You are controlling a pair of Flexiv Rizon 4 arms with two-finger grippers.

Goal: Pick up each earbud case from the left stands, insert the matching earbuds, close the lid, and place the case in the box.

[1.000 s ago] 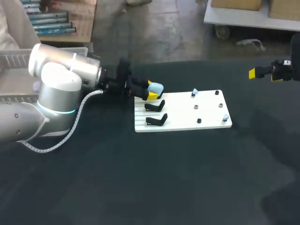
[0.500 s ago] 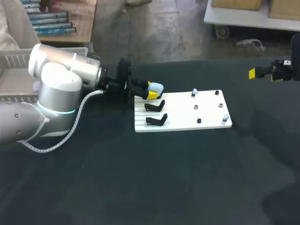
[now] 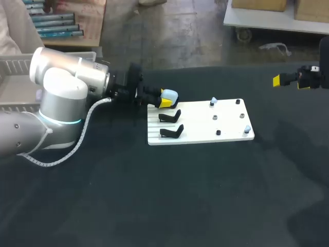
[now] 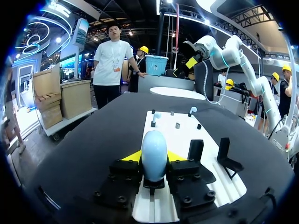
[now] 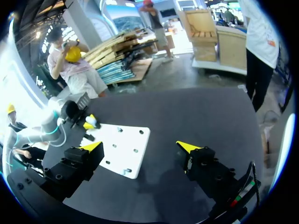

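So the left claw (image 4: 154, 156) is gripping the pale blue earbud case (image 3: 170, 95), one yellow tip pressing on each side of it. This is happening at the far-left corner of the white board (image 3: 226, 126), right over the farthest stand. I honestly can't tell if the case is sitting in that stand or already clear of it. The two empty stands (image 3: 170, 124) are waiting just nearer on the same board, and tiny earbuds (image 3: 213, 101) are perching on pegs toward the right. The right claw (image 5: 140, 147) is hanging wide open with nothing in it, well off over the far-right tabletop (image 3: 154, 195).

My worry: that case is looking smooth and egg-shaped, so it's begging to swivel or squirt out of a two-point pinch. If it's snagging on the stand while lifting, the whole board could be getting dragged along, shaking the earbuds off their pegs. A tilted case would also make inserting them miserable.
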